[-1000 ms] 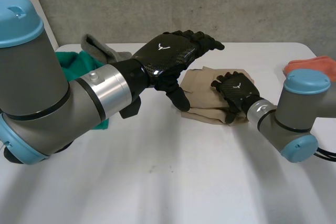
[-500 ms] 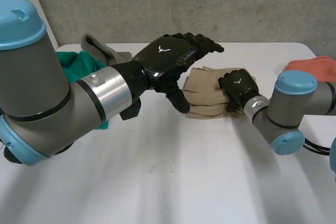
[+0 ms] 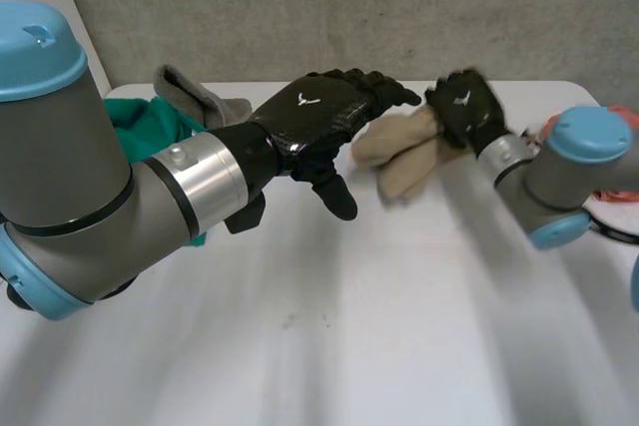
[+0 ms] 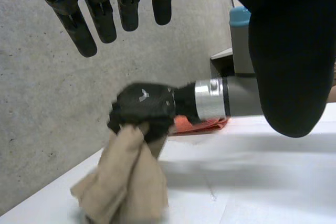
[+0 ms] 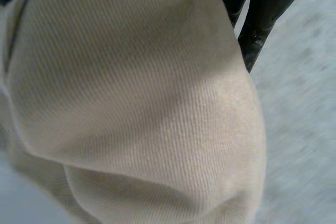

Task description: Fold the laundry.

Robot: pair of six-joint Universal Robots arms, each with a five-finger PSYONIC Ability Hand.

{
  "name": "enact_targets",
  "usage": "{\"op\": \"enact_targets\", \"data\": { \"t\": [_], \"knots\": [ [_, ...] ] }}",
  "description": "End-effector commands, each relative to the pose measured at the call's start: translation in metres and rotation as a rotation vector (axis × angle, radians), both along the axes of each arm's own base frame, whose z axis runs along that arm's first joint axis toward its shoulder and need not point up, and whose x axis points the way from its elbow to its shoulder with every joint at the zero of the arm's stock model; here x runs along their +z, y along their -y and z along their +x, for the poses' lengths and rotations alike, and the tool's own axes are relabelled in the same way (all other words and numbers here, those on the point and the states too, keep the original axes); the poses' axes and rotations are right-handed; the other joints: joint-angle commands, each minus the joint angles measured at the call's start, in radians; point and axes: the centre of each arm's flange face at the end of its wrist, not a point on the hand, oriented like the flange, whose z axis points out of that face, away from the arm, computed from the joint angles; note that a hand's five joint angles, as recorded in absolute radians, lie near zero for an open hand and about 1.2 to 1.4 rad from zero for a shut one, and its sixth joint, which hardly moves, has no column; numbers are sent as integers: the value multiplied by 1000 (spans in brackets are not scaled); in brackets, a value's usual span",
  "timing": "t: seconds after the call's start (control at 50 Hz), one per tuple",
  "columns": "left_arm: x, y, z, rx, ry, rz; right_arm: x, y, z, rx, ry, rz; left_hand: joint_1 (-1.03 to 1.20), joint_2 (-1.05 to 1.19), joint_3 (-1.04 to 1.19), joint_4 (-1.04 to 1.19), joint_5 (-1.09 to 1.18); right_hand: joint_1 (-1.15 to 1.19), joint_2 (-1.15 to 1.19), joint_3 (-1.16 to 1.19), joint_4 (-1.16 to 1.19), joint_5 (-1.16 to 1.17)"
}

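A beige folded cloth (image 3: 399, 152) hangs above the white table (image 3: 329, 326), gripped at its upper end by my right hand (image 3: 465, 107), which is shut on it. In the left wrist view the same beige cloth (image 4: 126, 182) droops from the right hand (image 4: 142, 111). The ribbed beige cloth (image 5: 136, 103) bulges under the palm in the right wrist view, with the fingers (image 5: 257, 19) beside it. My left hand (image 3: 324, 112) hovers open just left of the cloth, its fingers (image 4: 100, 14) straight and apart from it.
A teal cloth (image 3: 150, 127) and a grey cloth (image 3: 195, 95) lie at the back left behind my left arm. An orange cloth (image 4: 202, 125) lies at the far right of the table, behind my right arm. A concrete wall runs along the back.
My right hand closed on the beige cloth and lifted it off the table, up and toward the back. The left hand stayed nearly still.
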Motion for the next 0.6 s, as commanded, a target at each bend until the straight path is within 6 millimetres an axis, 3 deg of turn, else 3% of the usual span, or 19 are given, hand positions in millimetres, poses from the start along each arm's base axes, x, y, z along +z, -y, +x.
{"op": "enact_targets", "data": {
  "t": [0.02,0.16,0.3,0.4,0.46,0.6],
  "knots": [
    [4,-1,1,1,-6,-9,55,41,-39,73,113,-149,4,-11,-18,-10,-29,480,220,245,232,317],
    [5,1,2,9,-8,-15,92,84,-100,85,240,-227,7,-8,-15,-7,-26,480,220,245,232,317],
    [7,0,2,9,-8,-20,105,111,-167,72,241,-324,9,-5,-12,-4,-23,480,220,245,232,317],
    [9,2,4,30,-10,-26,86,127,-214,99,256,-302,9,-5,-12,-4,-23,480,220,245,232,317],
    [9,2,4,44,-10,-23,73,131,-233,109,250,-295,9,-5,-12,-4,-23,480,220,245,232,317],
    [4,3,6,72,-2,-10,23,141,-290,84,254,-242,9,-5,-12,-4,-23,480,220,245,232,317]
  ]
}}
